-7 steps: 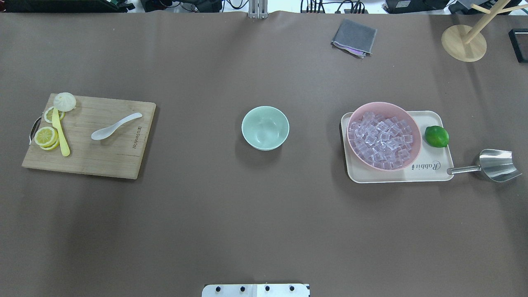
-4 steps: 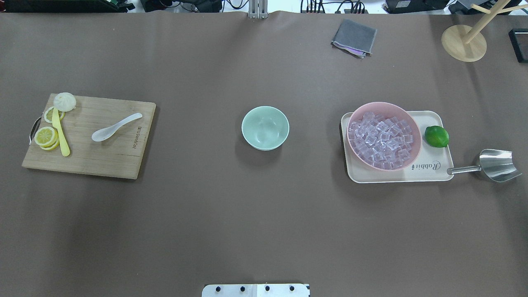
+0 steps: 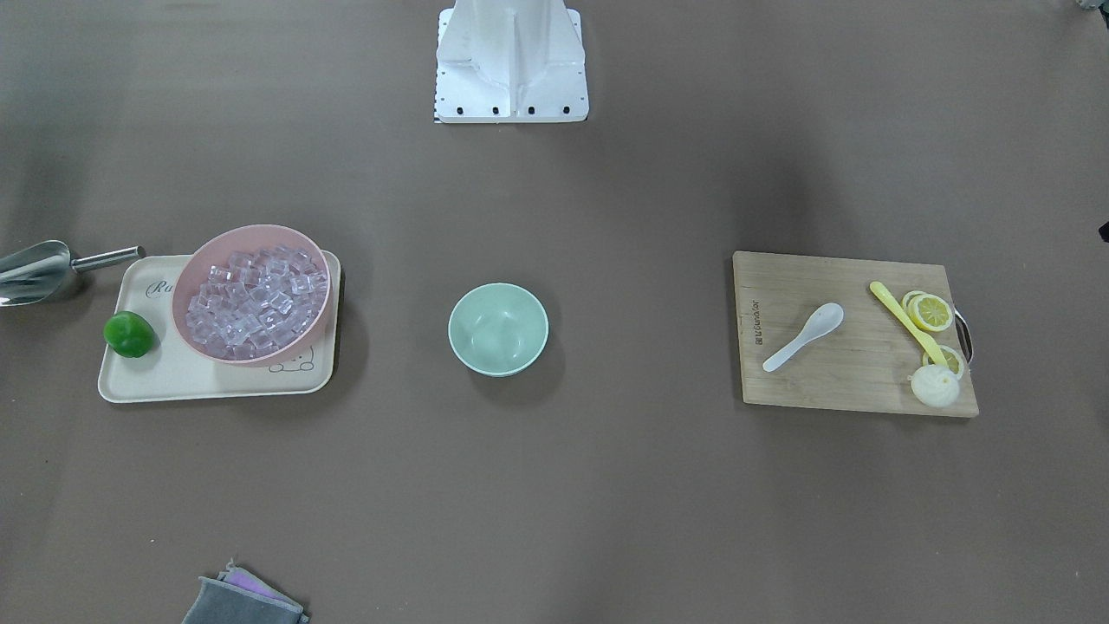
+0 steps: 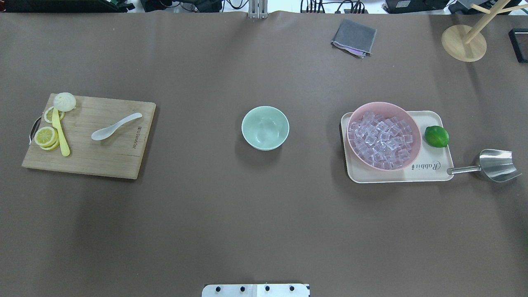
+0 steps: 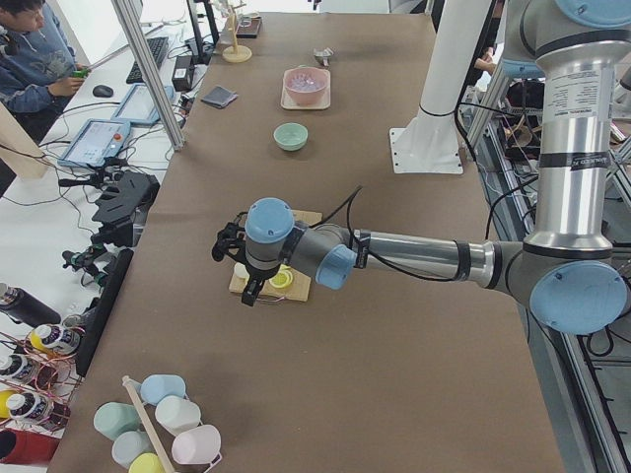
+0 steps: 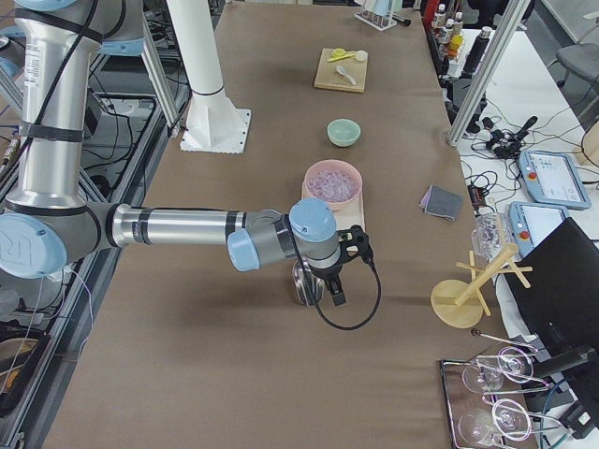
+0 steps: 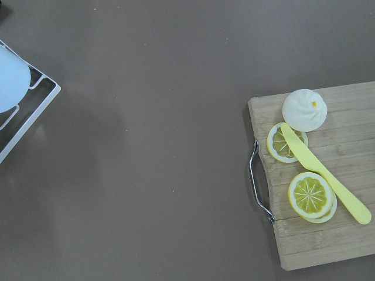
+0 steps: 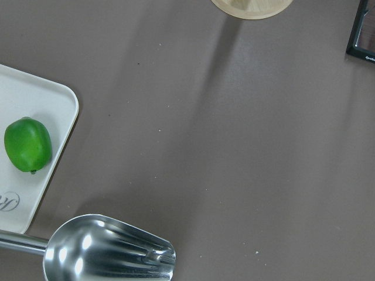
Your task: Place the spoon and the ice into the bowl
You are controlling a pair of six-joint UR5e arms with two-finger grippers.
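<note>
Jaws on either side, both open tbh. Haven't started; guessing my left arm grabs the spoon [image 4: 116,126] for the bowl [image 4: 252,123].

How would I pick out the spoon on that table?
Find the wooden cutting board on the overhead view's left. The spoon lies alone near its middle: white, short thick handle, apart from the thin yellow knife, lemon slices and bun at the far-left edge.

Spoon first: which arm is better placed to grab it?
Left. The left arm hovers by the cutting board where the spoon lies; the right arm is far off, by the steel scoop.
</note>
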